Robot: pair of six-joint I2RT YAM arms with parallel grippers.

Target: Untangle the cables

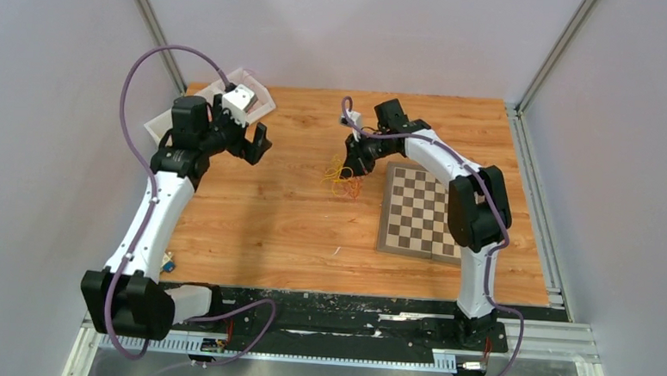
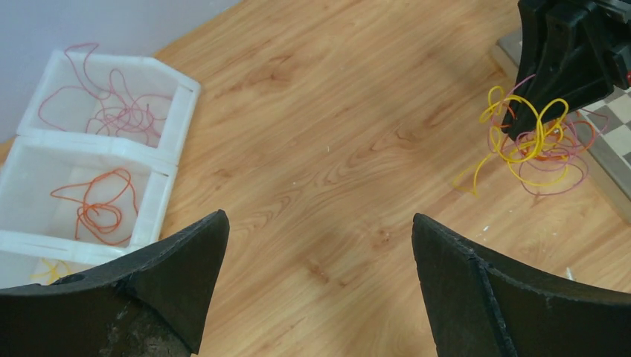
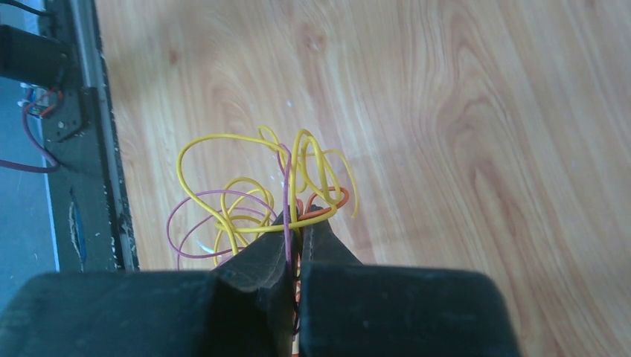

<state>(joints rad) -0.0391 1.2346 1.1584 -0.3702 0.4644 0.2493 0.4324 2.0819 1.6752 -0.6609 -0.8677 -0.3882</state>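
Note:
The cables (image 3: 245, 201) are a small tangle of thin yellow, purple and orange strands, seen at the table's middle (image 1: 341, 175) and at the upper right of the left wrist view (image 2: 532, 141). My right gripper (image 3: 298, 219) is shut on them, with purple and orange strands pinched between its fingers. It stands over the bunch in the top view (image 1: 355, 159). My left gripper (image 2: 320, 223) is open and empty above bare wood, well to the left of the tangle, near the white tray (image 1: 255, 145).
A white divided tray (image 2: 167, 160) at the far left holds a loose pink strand (image 2: 111, 111), an orange strand (image 2: 100, 208) and a bit of yellow, each in its own compartment. A chessboard (image 1: 419, 211) lies right of the tangle. The black front rail (image 3: 82, 149) is near.

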